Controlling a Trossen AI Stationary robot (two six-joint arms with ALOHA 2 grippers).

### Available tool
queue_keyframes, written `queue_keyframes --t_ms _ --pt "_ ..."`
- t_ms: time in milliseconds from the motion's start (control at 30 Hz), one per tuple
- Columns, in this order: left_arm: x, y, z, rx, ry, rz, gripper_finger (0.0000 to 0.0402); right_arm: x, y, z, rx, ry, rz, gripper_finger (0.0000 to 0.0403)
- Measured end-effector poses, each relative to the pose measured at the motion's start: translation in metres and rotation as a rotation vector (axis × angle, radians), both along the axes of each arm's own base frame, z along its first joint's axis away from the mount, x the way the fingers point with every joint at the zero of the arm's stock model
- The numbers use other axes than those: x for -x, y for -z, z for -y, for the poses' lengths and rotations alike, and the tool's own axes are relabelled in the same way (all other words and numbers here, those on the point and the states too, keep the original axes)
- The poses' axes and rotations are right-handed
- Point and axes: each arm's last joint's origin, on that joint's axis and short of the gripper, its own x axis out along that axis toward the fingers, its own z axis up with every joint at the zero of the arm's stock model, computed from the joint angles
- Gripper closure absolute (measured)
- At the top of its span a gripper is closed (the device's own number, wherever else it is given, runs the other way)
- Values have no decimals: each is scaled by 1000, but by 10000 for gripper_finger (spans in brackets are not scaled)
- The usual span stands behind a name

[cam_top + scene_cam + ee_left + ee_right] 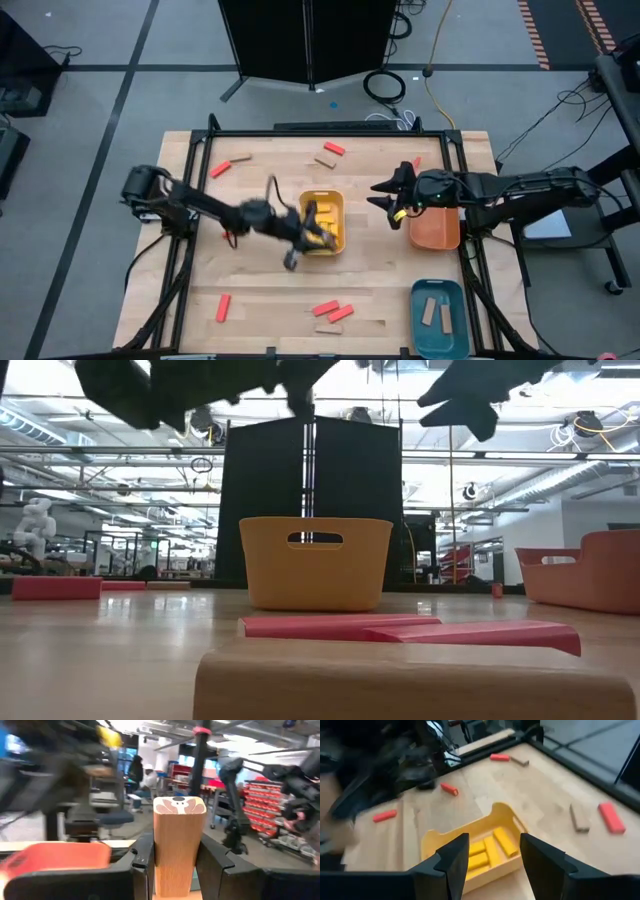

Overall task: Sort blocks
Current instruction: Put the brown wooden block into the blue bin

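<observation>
Tan wood sits pinched between the left gripper's fingers. Clamps one plain block by its two long sides, a long face toward the wrist camera, probably so the far end stays free for setting down. Hovers clear of the table over the near part of the yellow tray. Reads as mid-carry. Belongs, by colour, with the two tan blocks lying in the teal tray, off toward 4 o'clock, and not in the tray below, which holds only yellow blocks. Calls for a swing past the yellow tray's near wall without clipping it.

Partly open and gripping nothing: the right gripper's fingers. Hangs above the table at 3 o'clock of the yellow tray, between it and the orange tray, nose toward 9 o'clock. Looks ready for another pick, well apart from the left arm.

Farther out, unsorted on the bare wood:
- a red block and a tan one at 11 o'clock of the table;
- a red and a tan at 12 o'clock;
- a lone red at 7 o'clock;
- two reds touching, with a tan just beside them, at 6 o'clock.
</observation>
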Motion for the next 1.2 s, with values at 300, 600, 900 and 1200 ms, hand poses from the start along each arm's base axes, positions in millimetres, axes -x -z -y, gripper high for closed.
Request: queue_keyframes --t_ms 300,600,900,1200 --pt "-74 28 117 -3 82 -12 313 3 8 -11 -154 20 -58 234" --pt "-158 52 176 0 23 -45 312 4 6 -16 -228 -18 -40 234" --pt "-224 65 176 8 -98 -75 312 4 6 -17 -281 -28 -39 234" --pt "-247 98 141 164 -152 -103 312 4 6 -17 -257 -37 -40 234"
